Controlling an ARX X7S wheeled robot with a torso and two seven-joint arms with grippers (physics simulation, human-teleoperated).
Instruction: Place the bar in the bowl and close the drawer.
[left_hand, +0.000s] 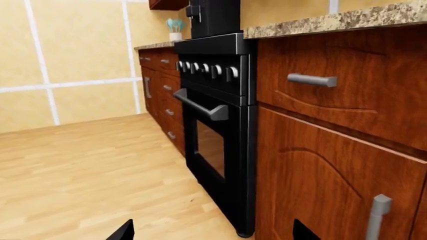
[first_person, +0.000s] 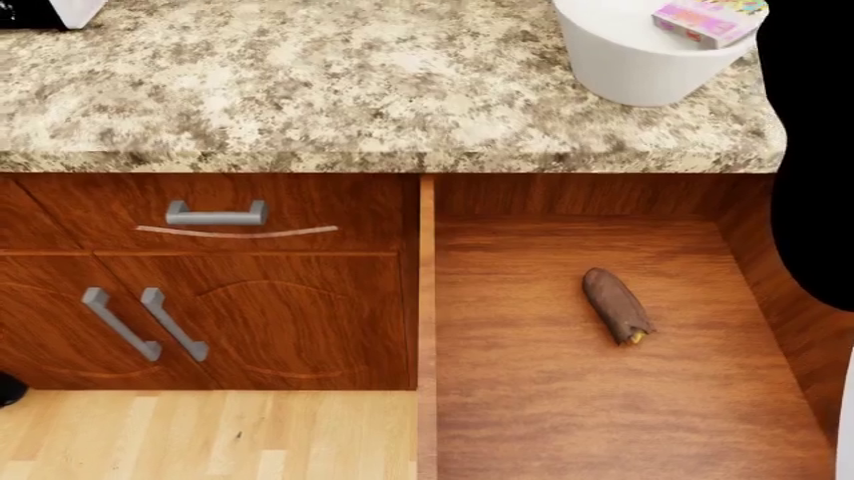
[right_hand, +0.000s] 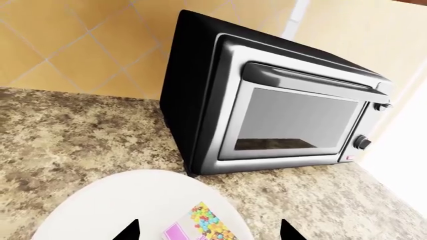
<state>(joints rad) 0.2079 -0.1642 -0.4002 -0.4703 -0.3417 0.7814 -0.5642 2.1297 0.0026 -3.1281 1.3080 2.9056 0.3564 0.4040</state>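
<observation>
Above the bowl (right_hand: 133, 205), the right jaws (right_hand: 210, 232) hang with their 2 dark tips apart and nothing between them; only the tips show in the right wrist view. Inside the bowl lies a small packet (right_hand: 200, 225) printed with coloured dots and pink. Just behind the bowl on the worktop (right_hand: 60, 135) stands a black and silver toaster oven (right_hand: 280, 120) with a glass door and a knob on its right side, backed by a yellow tiled wall.

Low beside the cabinets, the left jaws (left_hand: 210, 232) also show only 2 dark tips, spread apart and empty, above the pale wood floor (left_hand: 87, 175). Ahead of them is a cabinet door with a vertical grey handle (left_hand: 377, 215), a shut drawer front (left_hand: 312, 80) above it, and a black oven (left_hand: 217, 115) with a row of knobs next along.

From the head view, the bowl (first_person: 641, 55) sits at the worktop's (first_person: 334, 80) front right corner. Directly below that edge the drawer (first_person: 534, 400) is pulled out, and the bar (first_person: 617, 304) lies on its wood floor, right of centre, yellowish tip toward the front. Neither gripper touches it.
</observation>
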